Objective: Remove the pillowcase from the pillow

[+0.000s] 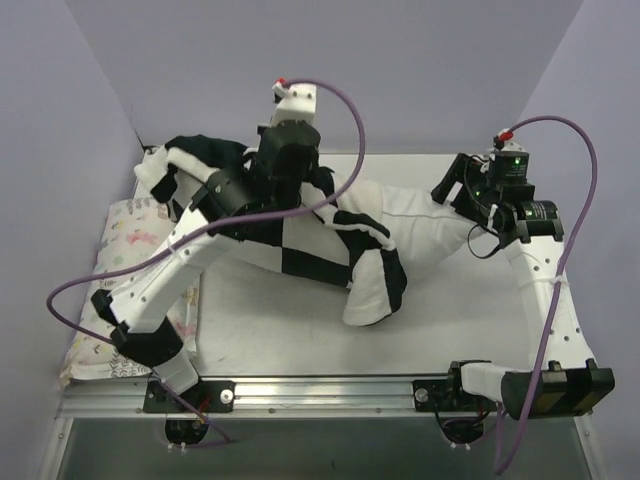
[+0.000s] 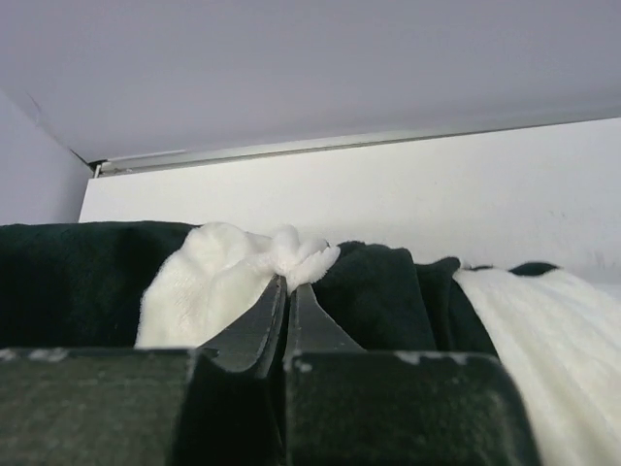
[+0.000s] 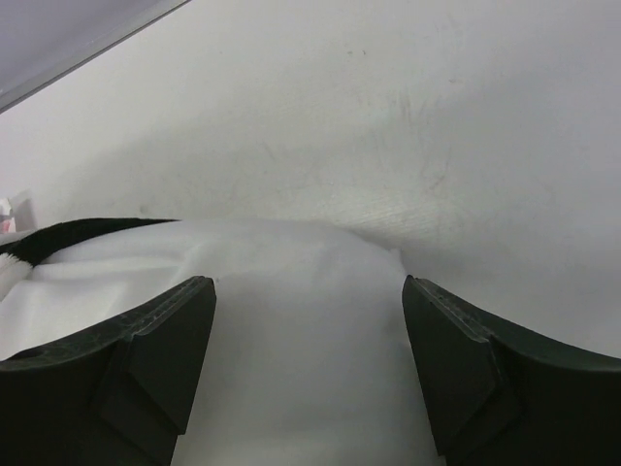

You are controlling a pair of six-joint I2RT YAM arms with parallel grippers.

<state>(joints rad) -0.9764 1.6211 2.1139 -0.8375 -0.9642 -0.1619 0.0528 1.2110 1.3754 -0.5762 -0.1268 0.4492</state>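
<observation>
The black-and-white checkered pillowcase [image 1: 305, 250] lies bunched across the middle of the table. The plain white pillow [image 1: 425, 225] sticks out of its right end. My left gripper [image 1: 284, 158] is at the back of the pillowcase. In the left wrist view this gripper [image 2: 288, 282] is shut on a white fold of the pillowcase [image 2: 223, 277], with dark folds on either side. My right gripper [image 1: 456, 183] hangs over the pillow's right end. Its jaws [image 3: 309, 282] stand wide open above the pillow [image 3: 291, 330], holding nothing. A black edge of the pillowcase [image 3: 87, 231] shows at the left.
A pale floral-print pillow [image 1: 135, 240] lies along the table's left edge, partly under the left arm. Purple walls close in the back and both sides. A metal rail [image 1: 320, 390] runs along the near edge between the arm bases.
</observation>
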